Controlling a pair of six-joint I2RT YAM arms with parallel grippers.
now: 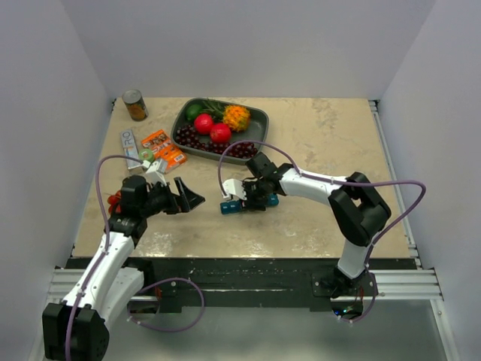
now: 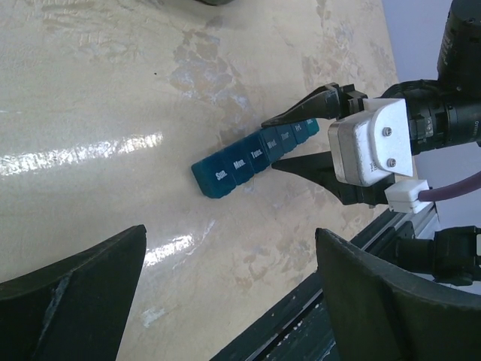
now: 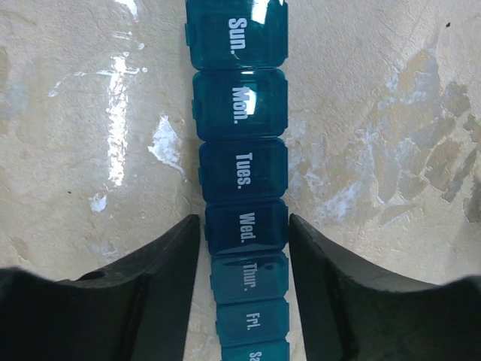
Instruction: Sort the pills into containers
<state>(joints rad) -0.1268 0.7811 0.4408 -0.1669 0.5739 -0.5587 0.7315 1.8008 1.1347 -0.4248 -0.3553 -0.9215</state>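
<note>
A: Any lettering?
B: White day names on the pill organizer [image 3: 240, 173] lids: Sun., Mon., Tues., Wed., Thur., Fri. — the last, cut off, starts "Sa"
A: The orange packets [image 1: 163, 148]?
B: Print too small to read

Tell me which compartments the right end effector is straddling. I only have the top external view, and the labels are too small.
Observer: Wed. and Thur.; the right wrist view shows the right end effector flanking the pill organizer there.
Operator: Any lids open?
Observer: None; every lid in view lies flat and shut.
Operator: Which end points toward the left end effector?
Observer: The Sun. end, per the left wrist view.
</note>
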